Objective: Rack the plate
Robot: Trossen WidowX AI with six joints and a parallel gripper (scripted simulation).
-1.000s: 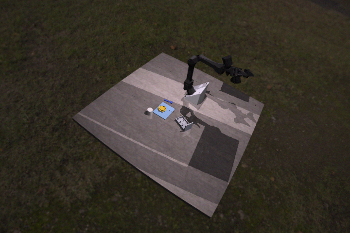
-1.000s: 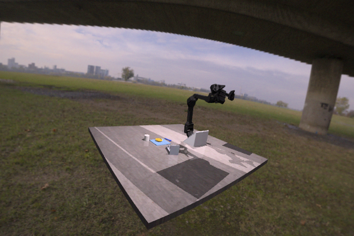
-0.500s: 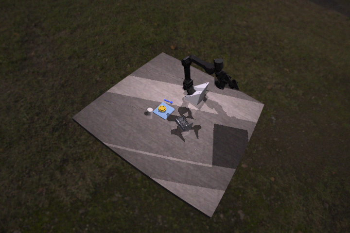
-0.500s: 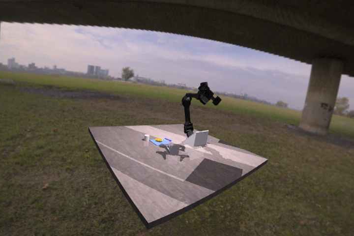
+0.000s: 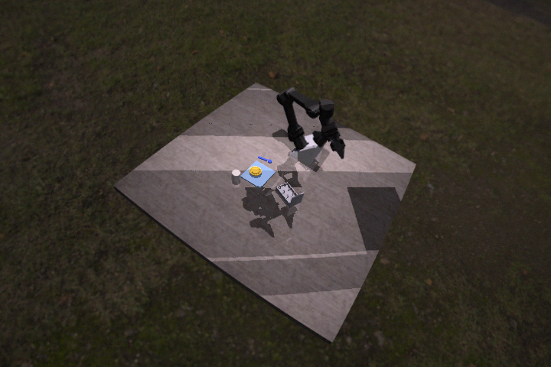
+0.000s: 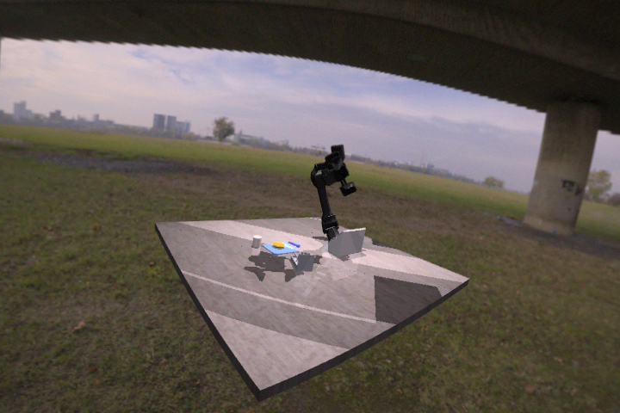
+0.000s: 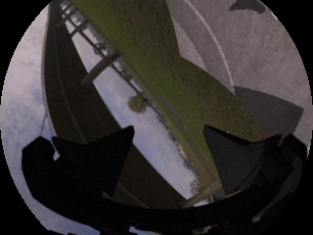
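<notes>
So far nothing of the task is done. The plate lies flat on a blue mat on the worktop, just beside the dish rack. The tool hangs high, spread, holding nothing; everything remains.

Folded into an arch: black arm rising from the base, bending at the elbow, forearm reaching out roughly level toward the wrist just above the pincer. Gripper hanging at the low end, fingers spread wide with nothing between them, tips aimed downward and outward, well off the surface beneath.
</notes>
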